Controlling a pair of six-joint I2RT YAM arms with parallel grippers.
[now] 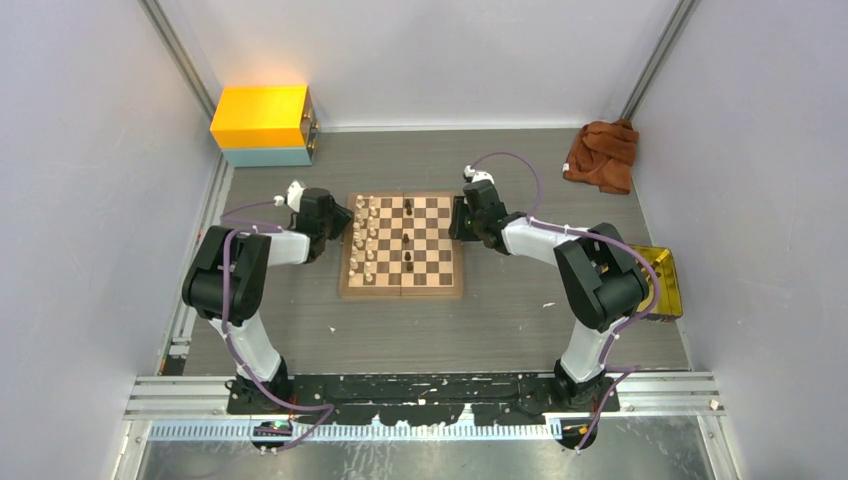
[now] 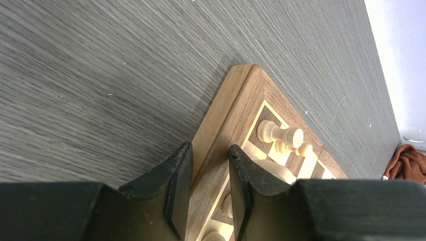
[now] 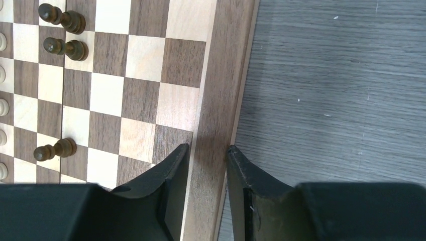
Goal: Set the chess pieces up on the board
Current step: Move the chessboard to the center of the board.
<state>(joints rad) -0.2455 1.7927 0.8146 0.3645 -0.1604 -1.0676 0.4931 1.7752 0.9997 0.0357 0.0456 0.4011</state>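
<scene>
Two grippers stand at opposite sides of the board (image 1: 440, 272), which lies flat at the middle of the grey table (image 1: 500, 320). The left gripper (image 1: 341, 224) is at the board's left edge. In the left wrist view its jaws are a narrow gap apart with nothing between them, one finger (image 2: 178, 173) over the table just outside the tan border and the other over the border itself. The right gripper (image 1: 459, 222) is at the board's right edge. In the right wrist view its jaws are likewise slightly apart and empty, one at each side of the border strip. Whether either gripper touches the wood cannot be told. The pale chess pieces (image 1: 364, 240) stand in two files along the left side of the board, close by the left gripper. Five dark chess pieces (image 1: 407, 240) stand upright, some side by side in pairs, in the board's middle files, well clear of the right gripper. The squares on the right side of the board are bare. Off the board, a yellow box (image 1: 262, 115) sits at the far left corner of the table, a brown cloth (image 1: 602, 155) is crumpled at the far right, and a yellow tray (image 1: 668, 285) lies at the right edge, partly hidden by the right arm.
</scene>
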